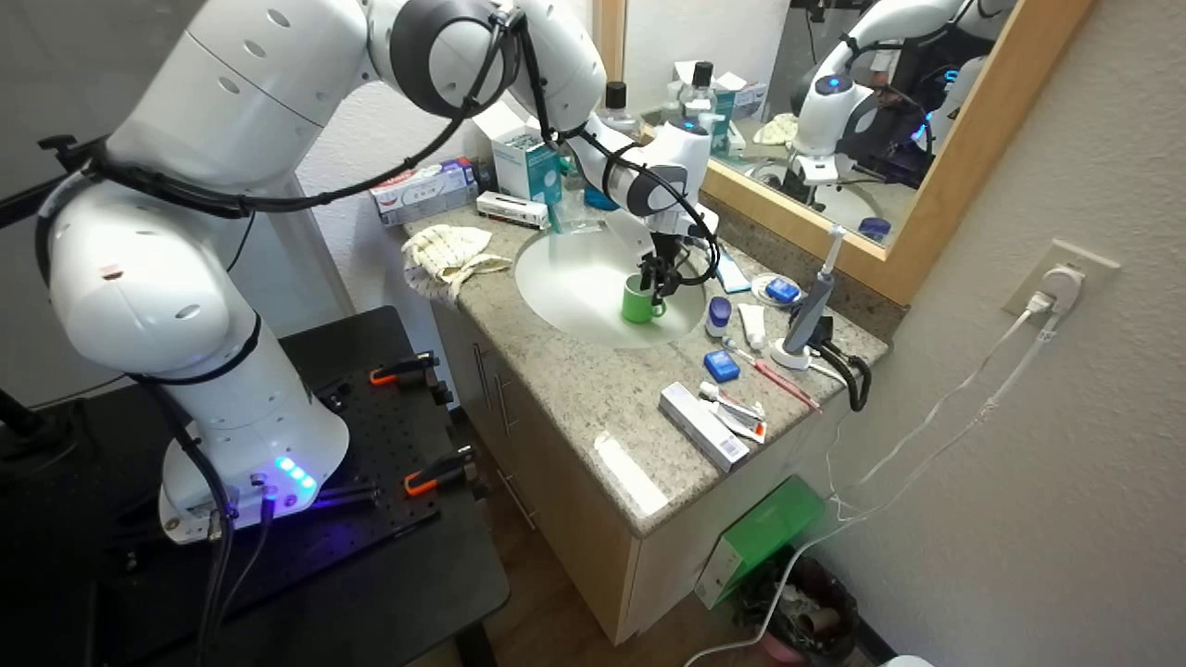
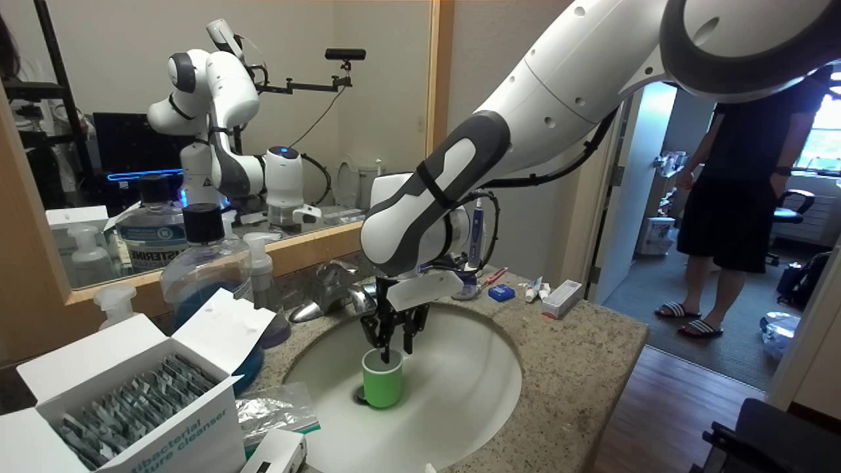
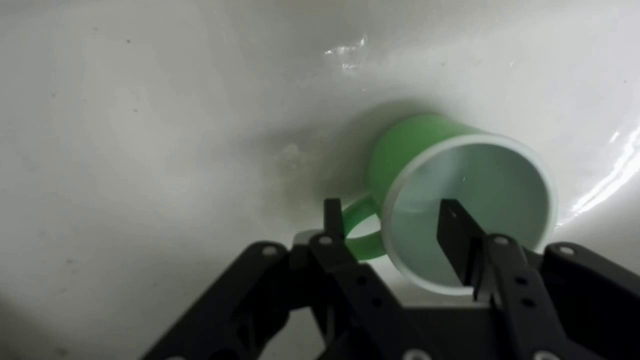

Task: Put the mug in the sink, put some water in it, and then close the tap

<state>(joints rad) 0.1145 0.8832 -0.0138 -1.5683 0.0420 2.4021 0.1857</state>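
The green mug [image 1: 637, 306] stands upright in the white sink [image 1: 565, 287], beside the dark drain [image 2: 359, 395]. The mug also shows in an exterior view [image 2: 382, 385] and in the wrist view [image 3: 415, 135], its pale inside facing the camera. My gripper [image 3: 392, 212] is open at the mug. One finger is over or inside the mouth; the other is outside by the handle [image 3: 367, 247]. The gripper also shows in both exterior views [image 1: 660, 287] [image 2: 397, 348]. The chrome tap [image 2: 334, 279] is behind the sink, partly hidden by the arm. I cannot tell whether the mug holds water.
An open box of sachets [image 2: 138, 401], a mouthwash bottle [image 2: 207, 263] and a plastic bag [image 2: 276, 410] crowd one side of the sink. A cloth [image 1: 449, 250] lies at the counter edge. Toiletries and an electric toothbrush [image 1: 811, 306] stand on the opposite side. A mirror [image 1: 769, 74] rises behind.
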